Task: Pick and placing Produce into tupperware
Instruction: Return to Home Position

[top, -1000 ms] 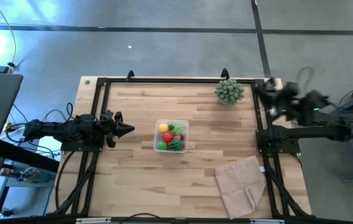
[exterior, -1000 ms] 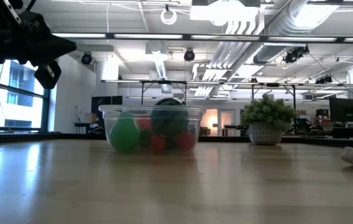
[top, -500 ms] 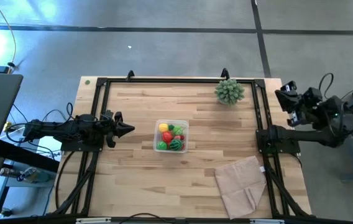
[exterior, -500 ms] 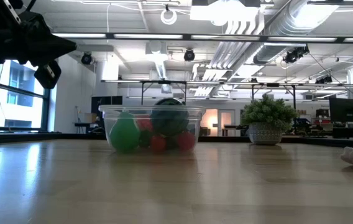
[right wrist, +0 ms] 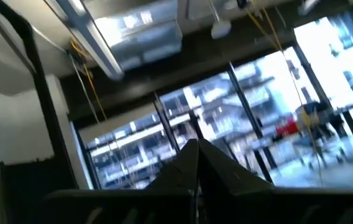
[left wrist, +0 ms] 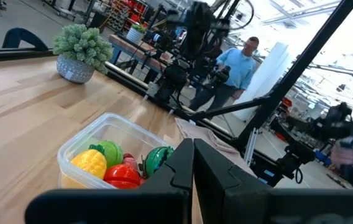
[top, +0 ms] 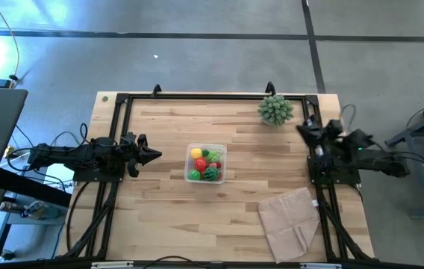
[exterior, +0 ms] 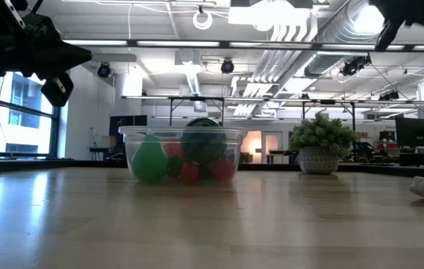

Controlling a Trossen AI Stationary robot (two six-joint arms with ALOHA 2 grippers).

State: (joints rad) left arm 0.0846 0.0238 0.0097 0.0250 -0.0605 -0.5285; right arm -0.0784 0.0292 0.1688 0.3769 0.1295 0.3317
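from above, the tupperware (top: 225, 153) sits in the middle of the table (top: 160, 217), well apart from both arms. the produce (top: 203, 164) is all inside it: a yellow lemon (top: 196, 153), a red tomato (top: 201, 164) and a green striped melon ball (top: 211, 174). the left gripper (top: 154, 155) hangs at the left edge, jaws pinched together, holding nothing. the right gripper (top: 300, 128) is at the right edge, near the spiky plant ball (top: 275, 110).

from table height, the fruit shows through the tupperware's clear wall.

from the left wrist, the jaws touch and point at the tupperware. a person (left wrist: 238, 67) in a blue shirt stands past the table.

from the right wrist, the jaws are squeezed together too, empty, aimed up at windows.
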